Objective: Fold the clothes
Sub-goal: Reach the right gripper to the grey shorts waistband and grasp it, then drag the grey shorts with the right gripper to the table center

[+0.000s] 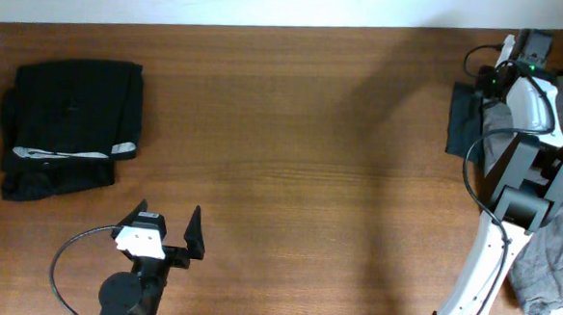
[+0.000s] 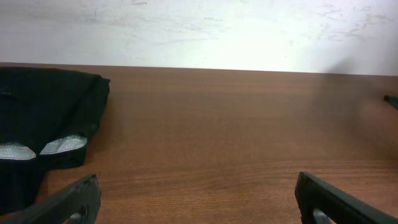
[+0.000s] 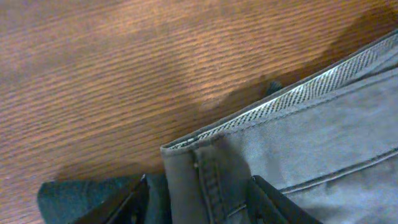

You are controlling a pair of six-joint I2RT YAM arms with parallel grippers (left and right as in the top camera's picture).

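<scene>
The clothes, grey-khaki shorts (image 3: pixel 311 137), lie at the table's right edge (image 1: pixel 497 121). A corner of their waistband, with a belt loop, stands between the fingers of my right gripper (image 3: pixel 199 182). Its jaws are apart; the right finger (image 3: pixel 273 202) rests against the grey cloth, and the left finger (image 3: pixel 127 202) is a little way off it, over dark cloth. In the overhead view the right arm (image 1: pixel 528 103) hides those fingers. My left gripper (image 1: pixel 170 214) (image 2: pixel 198 186) hovers wide open over bare wood near the front left, holding nothing.
A folded black garment (image 1: pixel 71 118) (image 2: pixel 43 112) with pale trim lies at the back left. A dark teal cloth (image 1: pixel 462 119) (image 3: pixel 81 196) lies under the shorts' corner. More grey fabric (image 1: pixel 551 263) hangs off the right edge. A white wall (image 2: pixel 199 31) runs behind the table.
</scene>
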